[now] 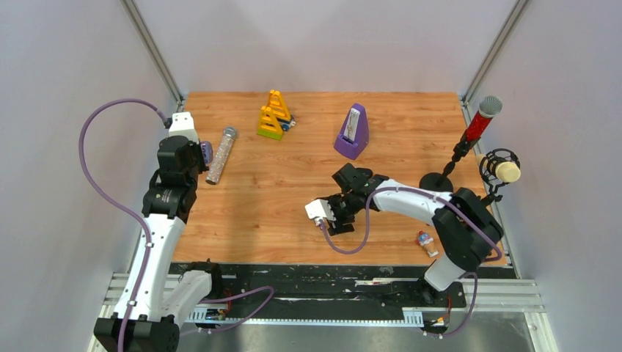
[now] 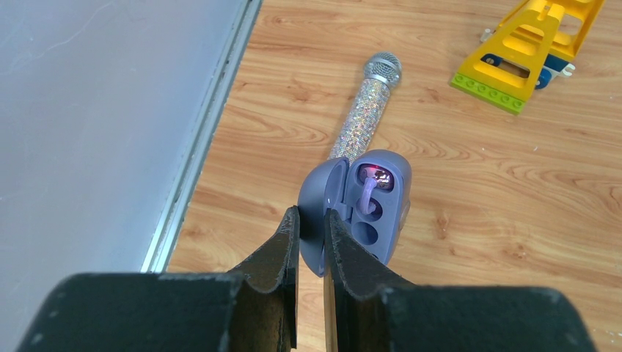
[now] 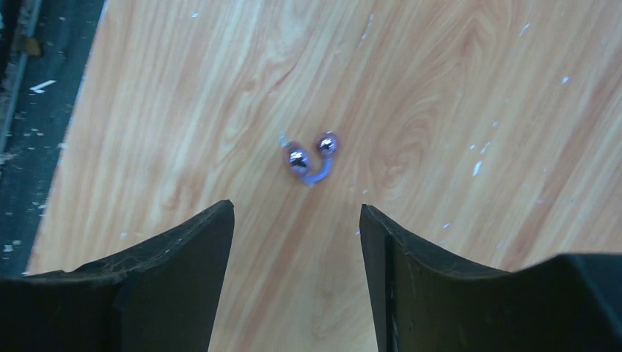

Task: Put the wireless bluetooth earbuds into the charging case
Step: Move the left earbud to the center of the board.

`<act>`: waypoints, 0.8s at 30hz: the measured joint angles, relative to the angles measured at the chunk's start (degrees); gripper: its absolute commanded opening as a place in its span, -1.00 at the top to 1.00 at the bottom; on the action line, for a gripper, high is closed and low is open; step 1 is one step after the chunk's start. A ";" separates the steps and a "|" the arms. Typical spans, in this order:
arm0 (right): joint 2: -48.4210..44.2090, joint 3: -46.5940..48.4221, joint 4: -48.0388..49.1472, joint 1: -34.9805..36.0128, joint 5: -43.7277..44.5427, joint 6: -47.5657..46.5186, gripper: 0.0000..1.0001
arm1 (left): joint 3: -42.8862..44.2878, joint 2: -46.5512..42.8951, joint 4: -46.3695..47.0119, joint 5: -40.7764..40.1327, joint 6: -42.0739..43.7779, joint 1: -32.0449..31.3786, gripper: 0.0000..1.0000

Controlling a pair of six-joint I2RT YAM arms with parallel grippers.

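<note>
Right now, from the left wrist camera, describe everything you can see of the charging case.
The charging case is a smooth grey-blue oval, plastic by its look, open with its lid swung aside. One socket holds a pale lilac earbud beneath a pinkish glow; the empty socket next to it shows. The left gripper's jaws pinch the lid's edge.

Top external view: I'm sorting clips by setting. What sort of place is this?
Probably a robot lab test cell: a wooden table walled by plain grey panels, two arms mounted at its near edge, and props like a purple metronome.
</note>
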 measured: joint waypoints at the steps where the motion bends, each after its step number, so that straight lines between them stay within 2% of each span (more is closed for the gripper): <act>1: 1.79 1.79 -1.53 -0.07 -0.17 -1.49 -0.28 | 0.00 0.00 0.00 -0.02 0.00 0.00 0.80; 7: 13.14 14.91 -6.75 -0.55 -1.90 -6.93 -0.24 | -0.02 0.00 0.00 0.00 0.00 0.00 0.80; 10: 16.15 18.45 -11.02 -0.70 -3.72 -9.99 -0.24 | -0.02 0.00 0.00 0.00 0.00 0.00 0.80; 19: 18.67 19.61 -20.06 -1.29 -4.02 -13.66 -0.21 | -0.02 0.00 -0.02 0.00 0.00 0.00 0.80; 24: 18.67 19.54 -19.23 -1.49 -4.09 -8.48 -0.19 | -0.02 0.00 -0.02 -0.02 0.00 0.00 0.80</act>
